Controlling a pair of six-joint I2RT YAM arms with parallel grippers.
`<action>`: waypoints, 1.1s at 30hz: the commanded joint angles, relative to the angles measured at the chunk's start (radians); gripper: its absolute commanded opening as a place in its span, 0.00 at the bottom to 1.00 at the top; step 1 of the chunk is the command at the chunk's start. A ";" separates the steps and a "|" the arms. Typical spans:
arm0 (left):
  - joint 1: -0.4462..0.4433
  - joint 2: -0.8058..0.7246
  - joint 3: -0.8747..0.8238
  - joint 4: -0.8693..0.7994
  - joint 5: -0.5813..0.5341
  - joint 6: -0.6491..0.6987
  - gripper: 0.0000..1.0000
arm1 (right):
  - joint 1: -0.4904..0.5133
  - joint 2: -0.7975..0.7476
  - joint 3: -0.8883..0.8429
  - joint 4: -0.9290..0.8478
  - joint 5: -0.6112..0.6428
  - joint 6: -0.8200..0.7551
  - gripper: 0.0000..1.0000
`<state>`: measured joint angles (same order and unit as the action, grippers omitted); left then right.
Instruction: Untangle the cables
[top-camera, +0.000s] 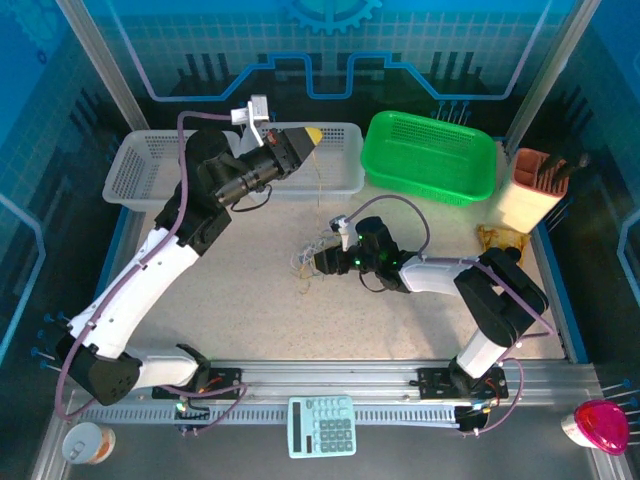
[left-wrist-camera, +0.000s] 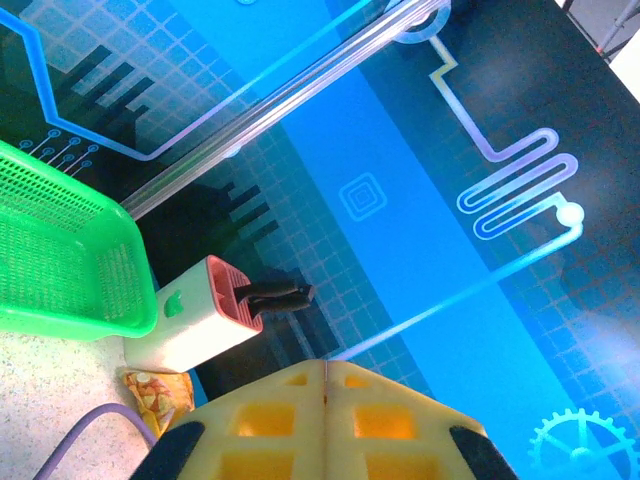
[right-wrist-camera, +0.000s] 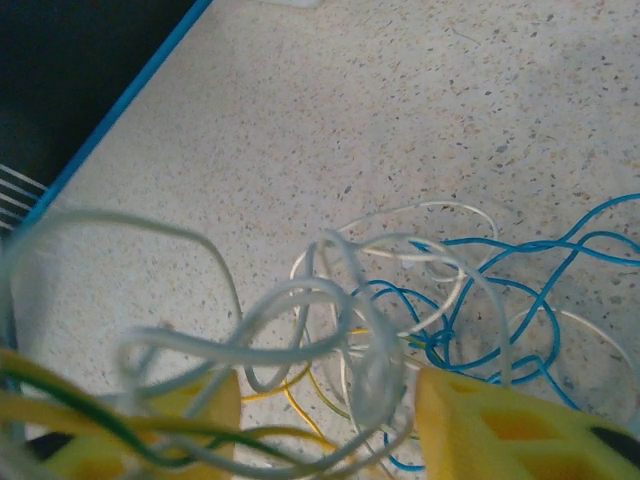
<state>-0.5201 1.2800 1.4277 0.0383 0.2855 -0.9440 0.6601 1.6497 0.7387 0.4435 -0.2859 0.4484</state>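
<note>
The cables (top-camera: 303, 262) lie in a loose tangle mid-table; close up, white, blue and yellow cables (right-wrist-camera: 400, 300) loop over each other. My right gripper (top-camera: 320, 260) is low at the tangle. It stands open (right-wrist-camera: 330, 430), and white and green-yellow loops pass between its yellow fingers (right-wrist-camera: 500, 420) and drape over the left one. My left gripper (top-camera: 310, 136) is raised over the white basket, its jaws pressed together (left-wrist-camera: 327, 375). A thin tan strand (top-camera: 319, 185) runs down from its tip toward the tangle.
A white basket (top-camera: 140, 170) and a green basket (top-camera: 430, 155) stand along the back. A beige holder (top-camera: 530, 190) with dark tools stands at the right, an orange-patterned item (top-camera: 500, 240) beside it. A calculator (top-camera: 322, 425) lies on the front rail.
</note>
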 joint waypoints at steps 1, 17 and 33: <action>-0.007 -0.024 0.017 0.022 0.012 0.003 0.00 | -0.007 -0.023 -0.013 -0.033 0.021 -0.016 0.58; -0.005 0.045 0.264 -0.074 0.024 0.071 0.00 | -0.018 0.011 -0.042 -0.029 0.040 -0.024 0.25; -0.005 0.051 0.253 -0.069 0.020 0.073 0.00 | -0.030 -0.103 -0.100 -0.078 0.058 -0.034 0.51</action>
<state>-0.5201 1.3380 1.7096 -0.0475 0.2863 -0.8806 0.6415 1.6249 0.6518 0.3866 -0.2382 0.4313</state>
